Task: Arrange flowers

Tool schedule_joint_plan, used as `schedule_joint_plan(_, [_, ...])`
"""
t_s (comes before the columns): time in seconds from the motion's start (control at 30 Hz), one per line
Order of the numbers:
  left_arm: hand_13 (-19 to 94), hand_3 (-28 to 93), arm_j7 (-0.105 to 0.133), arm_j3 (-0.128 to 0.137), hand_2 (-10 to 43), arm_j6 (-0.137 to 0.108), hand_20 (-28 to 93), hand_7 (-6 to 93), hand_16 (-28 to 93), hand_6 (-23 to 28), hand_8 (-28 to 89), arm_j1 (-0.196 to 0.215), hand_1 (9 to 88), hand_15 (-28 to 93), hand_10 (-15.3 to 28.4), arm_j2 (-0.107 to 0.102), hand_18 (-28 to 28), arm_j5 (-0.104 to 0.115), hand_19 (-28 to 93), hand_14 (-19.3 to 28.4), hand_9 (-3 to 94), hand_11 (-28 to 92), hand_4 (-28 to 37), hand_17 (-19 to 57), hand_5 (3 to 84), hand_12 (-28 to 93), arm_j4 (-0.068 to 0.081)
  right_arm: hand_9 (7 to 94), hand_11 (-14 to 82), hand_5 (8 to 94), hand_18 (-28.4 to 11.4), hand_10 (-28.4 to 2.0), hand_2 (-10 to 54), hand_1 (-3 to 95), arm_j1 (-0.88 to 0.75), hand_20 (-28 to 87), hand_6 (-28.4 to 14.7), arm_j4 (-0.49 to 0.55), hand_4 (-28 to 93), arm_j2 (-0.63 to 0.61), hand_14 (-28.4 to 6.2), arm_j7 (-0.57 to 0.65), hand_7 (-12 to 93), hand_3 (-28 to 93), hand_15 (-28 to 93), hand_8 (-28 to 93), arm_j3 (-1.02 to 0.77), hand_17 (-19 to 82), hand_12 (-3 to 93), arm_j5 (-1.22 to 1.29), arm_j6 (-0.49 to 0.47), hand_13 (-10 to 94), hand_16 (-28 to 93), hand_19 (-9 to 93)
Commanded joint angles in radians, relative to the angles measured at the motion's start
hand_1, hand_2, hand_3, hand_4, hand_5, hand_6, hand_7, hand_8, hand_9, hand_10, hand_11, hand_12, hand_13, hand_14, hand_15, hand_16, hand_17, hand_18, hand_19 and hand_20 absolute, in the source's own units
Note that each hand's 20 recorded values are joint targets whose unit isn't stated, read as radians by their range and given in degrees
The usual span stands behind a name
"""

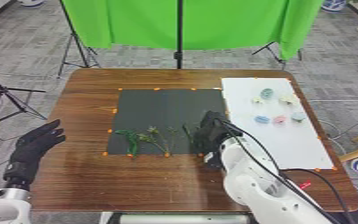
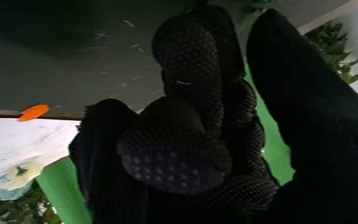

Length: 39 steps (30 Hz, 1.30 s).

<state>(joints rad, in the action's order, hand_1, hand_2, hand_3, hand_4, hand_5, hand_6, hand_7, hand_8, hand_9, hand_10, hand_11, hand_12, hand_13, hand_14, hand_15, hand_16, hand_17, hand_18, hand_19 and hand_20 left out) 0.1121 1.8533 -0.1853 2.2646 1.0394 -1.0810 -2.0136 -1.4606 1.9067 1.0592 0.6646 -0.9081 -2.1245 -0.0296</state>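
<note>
Dotting white sheet: six flowers

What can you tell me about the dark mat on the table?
The dark grey mat is a flat, matt rectangle on the brown table, with orange tabs along its edges. A white sheet lies to its right. Green stems rest on its near half; the right robot hand is at its near right corner.

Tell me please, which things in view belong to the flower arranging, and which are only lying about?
Likely for the job:
- green stems
- flower heads
- dark mat under the stems
- white sheet under the flower heads

Only around it:
- green cloth
- black stand
</note>
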Motion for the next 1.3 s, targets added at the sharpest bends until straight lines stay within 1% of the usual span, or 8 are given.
schedule_joint_plan(0.03, [35, 63, -0.016, 0.003, 4.3, 0.013, 21, 9.1, 0, 7.0, -5, 0.011, 34.6, 25, 13.5, 0.008, 13.7, 0.004, 16, 18.1, 38.7, 21, -18.0, 9.9, 41.5, 13, 0.001, 91.3, 42.7, 82.3, -9.9, -10.9, -9.5, 49.0, -0.003, 50, -4.7, 0.011, 1, -0.022, -1.5, 0.008, 26, 56, 63, 16, -0.015, 72, 25.7, -0.014, -0.029, 94, 25, 93])
schedule_joint_plan(0.33, [35, 63, -0.023, 0.001, 4.4, 0.018, 21, 9.0, 0, 7.2, -5, 0.011, 34.6, 25, 13.6, 0.006, 13.7, 0.002, 16, 18.2, 38.7, 21, -18.1, 9.8, 41.6, 13, 0.000, 91.4, 42.7, 82.5, -10.3, -10.7, -9.5, 48.8, -0.015, 51, -4.5, 0.045, 0, -0.032, -1.6, -0.001, 26, 56, 63, 16, -0.050, 72, 25.6, -0.027, -0.036, 94, 26, 93])
schedule_joint_plan(0.53, [36, 63, -0.024, 0.002, 4.4, 0.020, 21, 9.0, 0, 7.1, -5, 0.009, 34.5, 25, 13.7, 0.003, 13.7, 0.001, 16, 18.3, 38.8, 21, -18.1, 9.9, 41.7, 13, -0.001, 89.9, 42.2, 80.7, -11.0, -11.0, -9.5, 46.7, -0.013, 52, -4.6, 0.093, -1, -0.084, -1.9, -0.004, 24, 58, 61, 16, -0.117, 70, 26.2, -0.074, 0.051, 94, 28, 93])
schedule_joint_plan(0.6, [36, 63, -0.022, 0.003, 4.5, 0.020, 21, 9.0, 0, 7.1, -5, 0.008, 34.5, 26, 13.7, 0.002, 13.7, 0.001, 16, 18.3, 39.0, 21, -18.2, 9.9, 41.7, 13, 0.000, 87.8, 38.3, 78.9, -11.6, -11.7, -9.5, 45.2, -0.005, 53, -4.5, 0.094, -3, -0.114, -2.4, 0.006, 22, 59, 57, 15, -0.137, 68, 26.1, -0.096, 0.071, 94, 32, 93])
schedule_joint_plan(0.77, [36, 63, -0.028, 0.000, 4.5, 0.026, 21, 9.0, -1, 7.1, -5, 0.001, 34.5, 26, 14.0, -0.004, 13.7, 0.000, 16, 18.4, 39.7, 21, -18.1, 9.9, 41.8, 13, 0.002, 82.1, 28.4, 73.3, -13.5, -14.3, -9.5, 40.8, 0.006, 55, -3.1, 0.068, -6, -0.164, -3.6, 0.047, 18, 62, 55, 9, -0.197, 64, 26.3, -0.129, 0.011, 90, 36, 93])
schedule_joint_plan(0.8, [36, 63, -0.029, 0.000, 4.5, 0.026, 21, 9.0, -1, 7.1, -5, 0.001, 34.5, 26, 14.1, -0.004, 13.7, 0.000, 16, 18.4, 39.9, 21, -18.1, 9.9, 41.9, 13, 0.002, 80.3, 26.1, 71.6, -14.1, -15.0, -9.5, 38.4, 0.014, 55, -2.3, 0.054, -7, -0.170, -3.9, 0.057, 17, 64, 55, -2, -0.194, 63, 26.1, -0.129, 0.007, 89, 36, 93])
schedule_joint_plan(0.83, [36, 63, -0.028, 0.000, 4.5, 0.028, 21, 9.1, -1, 7.1, -5, 0.001, 34.5, 26, 14.1, -0.004, 13.8, 0.000, 16, 18.4, 40.1, 21, -18.1, 9.9, 41.9, 13, 0.002, 79.4, 25.2, 70.4, -14.4, -15.4, -9.5, 37.6, 0.020, 55, -1.8, 0.041, -7, -0.174, -4.2, 0.066, 17, 64, 56, -5, -0.196, 62, 26.0, -0.129, -0.011, 89, 36, 93])
schedule_joint_plan(1.3, [37, 63, -0.028, 0.005, 4.7, 0.042, 21, 9.0, -1, 7.3, -5, 0.002, 34.4, 27, 14.4, 0.007, 13.7, -0.003, 16, 18.8, 41.4, 22, -18.4, 10.0, 42.8, 13, 0.002, 76.0, 22.6, 63.5, -15.4, -16.7, -9.5, 35.4, 0.086, 55, -0.9, -0.106, -8, -0.201, -5.4, 0.141, 12, 64, 57, -7, -0.127, 61, 25.9, -0.183, -0.141, 87, 35, 93])
